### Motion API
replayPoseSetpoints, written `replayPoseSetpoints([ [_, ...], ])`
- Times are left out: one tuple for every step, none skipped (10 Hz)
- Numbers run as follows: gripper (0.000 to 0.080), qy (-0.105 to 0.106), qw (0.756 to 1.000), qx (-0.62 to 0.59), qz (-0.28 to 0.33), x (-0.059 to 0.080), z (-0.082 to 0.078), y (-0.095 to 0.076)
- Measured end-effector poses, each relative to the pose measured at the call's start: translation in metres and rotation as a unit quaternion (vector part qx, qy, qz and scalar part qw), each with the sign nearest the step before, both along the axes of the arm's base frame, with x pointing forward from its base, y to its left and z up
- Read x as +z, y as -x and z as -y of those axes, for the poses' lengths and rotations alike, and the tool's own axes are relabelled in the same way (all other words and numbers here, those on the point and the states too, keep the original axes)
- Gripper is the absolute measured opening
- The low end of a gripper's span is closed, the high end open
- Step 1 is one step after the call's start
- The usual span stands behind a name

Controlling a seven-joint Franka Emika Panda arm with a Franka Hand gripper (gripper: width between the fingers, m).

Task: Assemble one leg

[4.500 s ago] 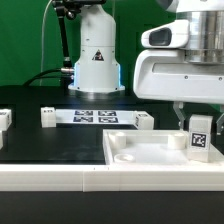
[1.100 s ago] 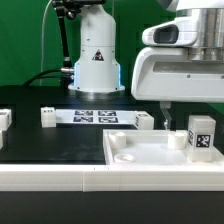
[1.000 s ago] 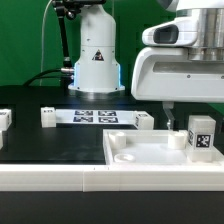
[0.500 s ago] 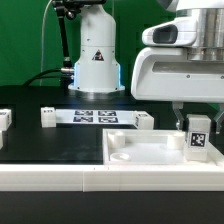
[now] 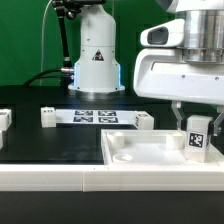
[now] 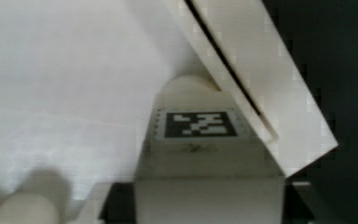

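My gripper (image 5: 197, 122) is shut on the leg (image 5: 197, 136), a small white post with a black-and-white tag. It holds the leg slightly tilted over the near right corner of the large white square panel (image 5: 150, 155) in the exterior view. In the wrist view the leg (image 6: 202, 125) stands between my fingers, its tag facing the camera, with the panel's surface (image 6: 69, 90) and raised rim (image 6: 247, 70) beneath it. The leg's lower end is hidden, so I cannot tell whether it touches the panel.
Three more white legs lie on the black table: one (image 5: 46, 117) by the marker board (image 5: 95, 116), one (image 5: 3, 121) at the exterior view's left edge, one (image 5: 143, 121) behind the panel. The robot base (image 5: 95, 60) stands at the back.
The gripper has hardly moved, and the leg now stands a little tilted rather than upright.
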State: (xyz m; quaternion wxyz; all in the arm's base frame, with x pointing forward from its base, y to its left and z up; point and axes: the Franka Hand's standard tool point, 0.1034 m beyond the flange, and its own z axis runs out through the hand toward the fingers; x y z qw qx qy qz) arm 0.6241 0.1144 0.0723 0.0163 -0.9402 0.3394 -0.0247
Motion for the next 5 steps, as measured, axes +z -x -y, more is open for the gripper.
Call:
replayPoseSetpoints([
  [0.029, -0.005, 0.998, -0.056, -0.001, -0.0001, -0.0003, 0.0003],
  [0.029, -0.007, 0.995, -0.096, -0.002, -0.0001, -0.0009, 0.0006],
  [0.029, -0.01, 0.989, -0.148, -0.004, -0.0003, -0.001, 0.0009],
  [0.029, -0.012, 0.981, -0.194, -0.004, -0.0004, -0.0014, 0.0011],
  [0.0291, -0.015, 0.967, -0.253, -0.007, -0.0004, -0.001, 0.0014],
])
